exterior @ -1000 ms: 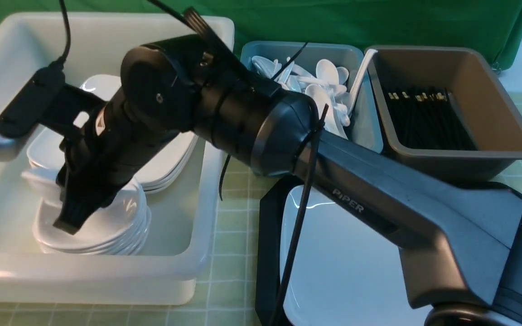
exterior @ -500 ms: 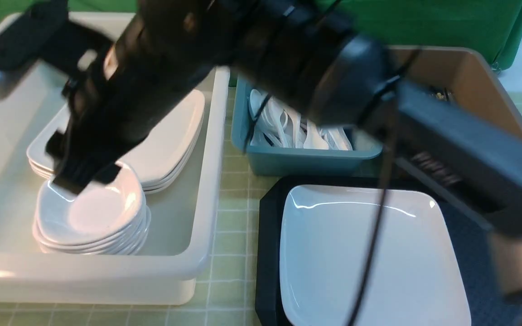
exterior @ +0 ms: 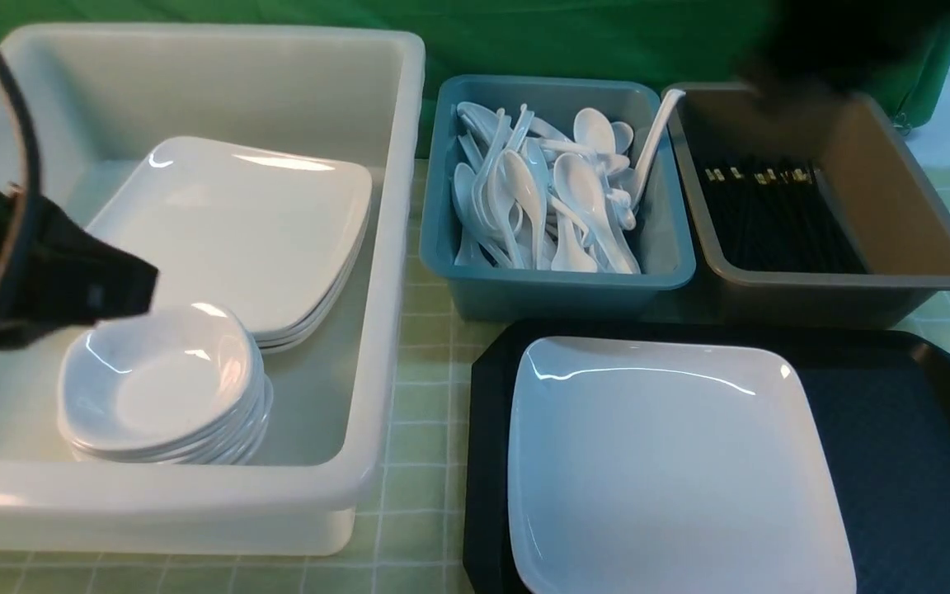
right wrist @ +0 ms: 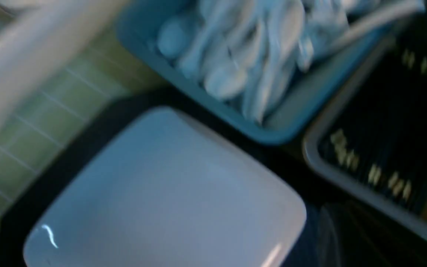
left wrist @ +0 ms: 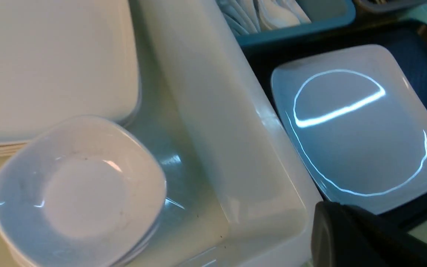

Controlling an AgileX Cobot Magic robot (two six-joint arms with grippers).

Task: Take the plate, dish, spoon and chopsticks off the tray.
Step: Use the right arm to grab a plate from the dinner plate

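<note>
Plate (exterior: pixel 673 462) sits on the tray (exterior: pixel 895 462), squarish, no real long axis. Left hand (exterior: pixel 124 289), clenched and empty over the white tub (exterior: pixel 392 247), has it to its right past the tub wall. Right hand (exterior: pixel 842 49), clenched too, blurs above the brown tub (exterior: pixel 895 276), looks nearer

Left gripper (exterior: pixel 124 289) closed, right arm (exterior: pixel 846 41) seemingly raised

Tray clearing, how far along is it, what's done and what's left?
Not done yet: small dishes are stacked in the white tub, spoons fill the teal tub, chopsticks lie in the brown-grey tub, and none show on the visible part of the tray. In hand: nothing; the left gripper is shut, visibly empty, by the small dishes. Left: the plate sits on the tray.
</note>
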